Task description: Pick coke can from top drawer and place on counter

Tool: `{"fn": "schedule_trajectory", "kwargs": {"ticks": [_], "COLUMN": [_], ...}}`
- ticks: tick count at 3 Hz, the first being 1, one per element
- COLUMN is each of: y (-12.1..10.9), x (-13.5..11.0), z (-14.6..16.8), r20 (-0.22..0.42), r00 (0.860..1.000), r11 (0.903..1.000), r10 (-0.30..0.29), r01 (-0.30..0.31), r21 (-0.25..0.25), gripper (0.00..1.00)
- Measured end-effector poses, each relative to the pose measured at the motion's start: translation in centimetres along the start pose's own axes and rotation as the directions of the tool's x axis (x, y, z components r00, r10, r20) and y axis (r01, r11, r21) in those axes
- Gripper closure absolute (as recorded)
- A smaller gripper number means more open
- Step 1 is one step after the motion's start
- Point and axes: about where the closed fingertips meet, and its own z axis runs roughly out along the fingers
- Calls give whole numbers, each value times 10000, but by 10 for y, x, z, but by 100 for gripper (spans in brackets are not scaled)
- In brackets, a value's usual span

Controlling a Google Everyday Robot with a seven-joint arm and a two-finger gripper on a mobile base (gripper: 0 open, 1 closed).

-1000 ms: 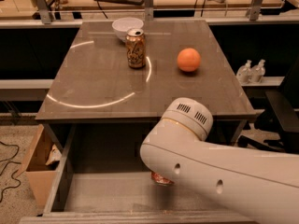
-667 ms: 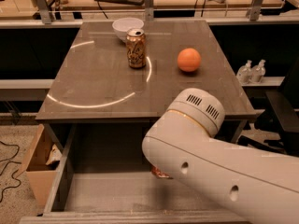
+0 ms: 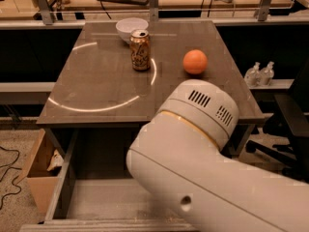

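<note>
Coke can not in my sight; likely in the open top drawer [image 3: 96,197], behind the white arm [image 3: 203,168]. Gripper hidden there too, so I cannot tell its grasp. I would confirm the hold, clear the counter [image 3: 96,81] edge, then place near-left, apart from gold can [image 3: 140,50] and orange [image 3: 195,62].

Our arm [image 3: 203,149] has swung further over the top drawer [image 3: 91,197]. It now covers the coke can; our gripper is out of sight behind it.
</note>
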Motion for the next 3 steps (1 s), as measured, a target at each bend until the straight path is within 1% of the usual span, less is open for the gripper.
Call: {"fn": "schedule_trajectory", "kwargs": {"ticks": [1, 2, 3], "y": [27, 79, 101], "x": [-25, -76, -106], "z": [-25, -36, -42], "r20": [879, 1996, 2773], "r00": [9863, 9205, 8726], "r11": [9886, 9205, 8663], "r10": [-1399, -3358, -4022], "r01": [1440, 3656, 4607], "r21": [-433, -1376, -1933], "gripper": [100, 100, 100]}}
